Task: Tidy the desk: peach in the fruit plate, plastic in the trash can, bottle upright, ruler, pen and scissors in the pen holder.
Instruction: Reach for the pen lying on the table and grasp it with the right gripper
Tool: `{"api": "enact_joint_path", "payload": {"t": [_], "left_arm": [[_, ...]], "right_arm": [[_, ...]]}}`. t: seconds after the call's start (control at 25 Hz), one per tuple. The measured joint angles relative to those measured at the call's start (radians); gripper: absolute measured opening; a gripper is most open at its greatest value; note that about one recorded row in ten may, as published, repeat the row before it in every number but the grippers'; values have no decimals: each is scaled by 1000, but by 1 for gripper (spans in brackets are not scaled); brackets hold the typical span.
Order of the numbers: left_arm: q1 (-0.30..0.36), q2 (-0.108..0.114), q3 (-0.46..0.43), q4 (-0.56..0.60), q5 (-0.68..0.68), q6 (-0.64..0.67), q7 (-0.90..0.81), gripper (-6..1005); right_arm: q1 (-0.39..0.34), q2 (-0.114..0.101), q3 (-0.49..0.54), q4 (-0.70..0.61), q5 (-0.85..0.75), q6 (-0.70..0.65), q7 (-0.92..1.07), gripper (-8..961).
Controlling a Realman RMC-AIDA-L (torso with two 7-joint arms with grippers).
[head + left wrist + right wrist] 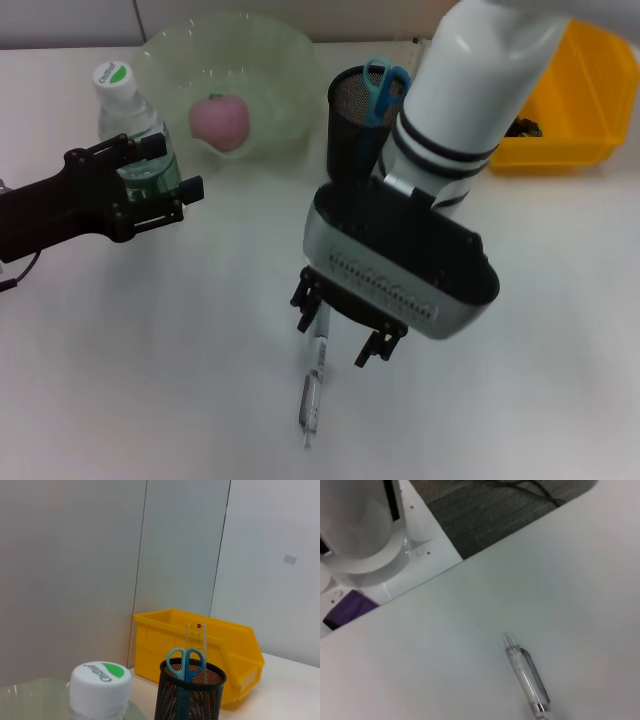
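Head view: peach [220, 121] in fruit plate [275, 60]; scissors [385, 85] in pen holder [350, 125]. Left gripper [150, 185] open in front of upright bottle [125, 100]. Right gripper [345, 325], fingers apart, straddles pen [313, 395] on open surface [150, 380].

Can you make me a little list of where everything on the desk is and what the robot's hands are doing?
peach: in the green fruit plate
bottle: upright, behind the left hand
left hand: open, in front of the bottle
scissors: in the pen holder, handles up
ruler: standing in the pen holder
pen: lying flat on the desk, not yet put away
right hand: open, just above the pen's upper end
yellow bin: at the far right of the desk
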Motion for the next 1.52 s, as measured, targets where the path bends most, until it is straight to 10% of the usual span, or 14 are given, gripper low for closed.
{"api": "enact_joint_path", "payload": {"t": [1.52], "left_arm": [[-16, 4, 9, 10, 9, -10, -4, 797]], "right_arm": [[-5, 0, -17, -38, 41, 28, 40, 629]]}}
